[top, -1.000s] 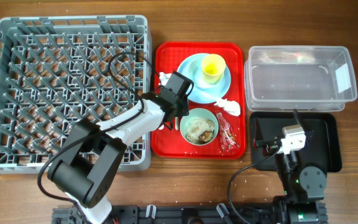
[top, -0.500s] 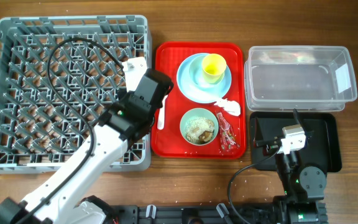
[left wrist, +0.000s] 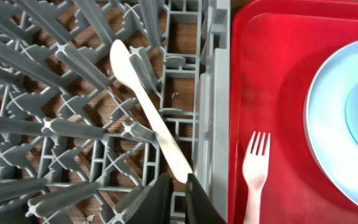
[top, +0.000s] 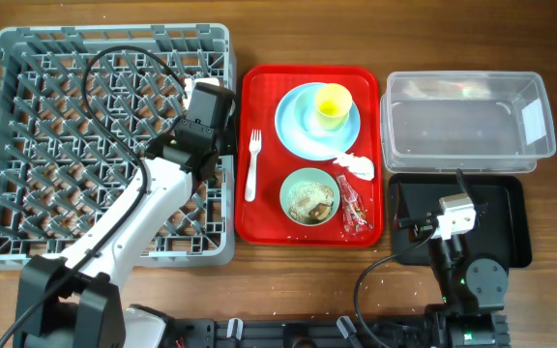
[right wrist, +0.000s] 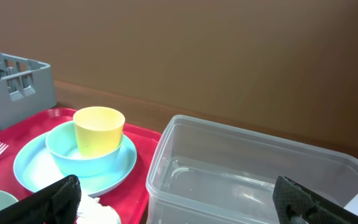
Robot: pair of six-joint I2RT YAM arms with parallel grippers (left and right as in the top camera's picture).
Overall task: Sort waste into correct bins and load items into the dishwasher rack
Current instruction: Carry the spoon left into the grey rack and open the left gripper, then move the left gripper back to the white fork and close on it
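My left gripper (left wrist: 179, 186) is shut on the handle end of a white plastic spoon (left wrist: 143, 106). It holds the spoon slanted over the pegs at the right edge of the grey dishwasher rack (top: 27, 58); the gripper also shows in the overhead view (top: 206, 135). A white fork (top: 252, 164) lies on the red serving tray (top: 259, 227). A yellow cup (top: 332, 104) sits in a bowl on the pale blue plate (top: 298, 130). A second bowl (top: 309, 196) holds food scraps. A napkin (top: 354, 165) and a red wrapper (top: 356, 208) lie beside it. My right gripper (right wrist: 182, 205) is open and empty.
The clear tub (top: 467, 121) stands at the back right. The black tray (top: 506, 217) lies in front of it, under my right arm (top: 450, 215). The rack's right wall (left wrist: 219, 93) runs close beside the red tray's left rim.
My left arm has moved left from the red tray to above the rack's right side, carrying the spoon. The fork stays on the tray. The right arm has not moved.
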